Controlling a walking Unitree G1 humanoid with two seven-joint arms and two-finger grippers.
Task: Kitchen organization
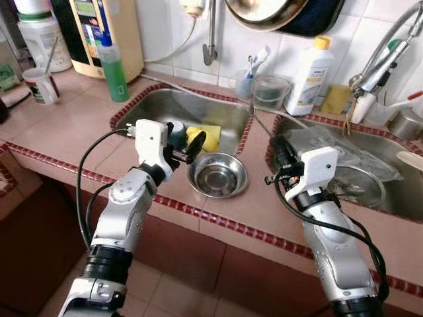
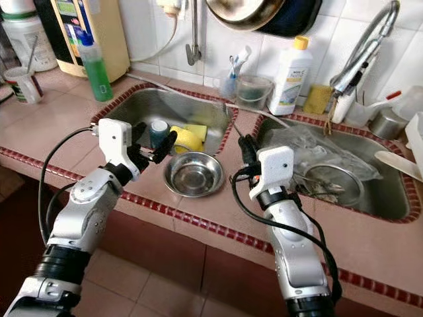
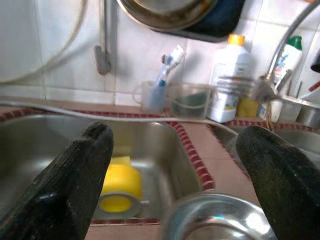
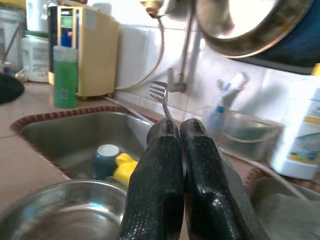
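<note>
A round steel bowl (image 1: 218, 175) sits on the tiled counter at the front rim of the left sink (image 1: 158, 99). My left gripper (image 1: 185, 142) hovers just left of the bowl, open and holding nothing; in the left wrist view its fingers (image 3: 75, 180) frame the bowl (image 3: 215, 220). Inside the sink lie a yellow cup (image 3: 119, 187) on its side, a yellow sponge (image 1: 211, 135) and a teal cup (image 4: 106, 159). My right gripper (image 1: 281, 153) is over the strip between the two sinks, shut on a metal fork (image 4: 161, 97) whose tines stick out past the fingertips.
The right sink (image 1: 370, 148) holds a crumpled plastic bag and dishes, under a faucet (image 1: 380, 63). A green soap bottle (image 1: 114, 66), a white bottle with a yellow cap (image 1: 309, 79), and a clear tub (image 1: 269, 91) stand along the back. A pan (image 1: 264, 12) hangs above.
</note>
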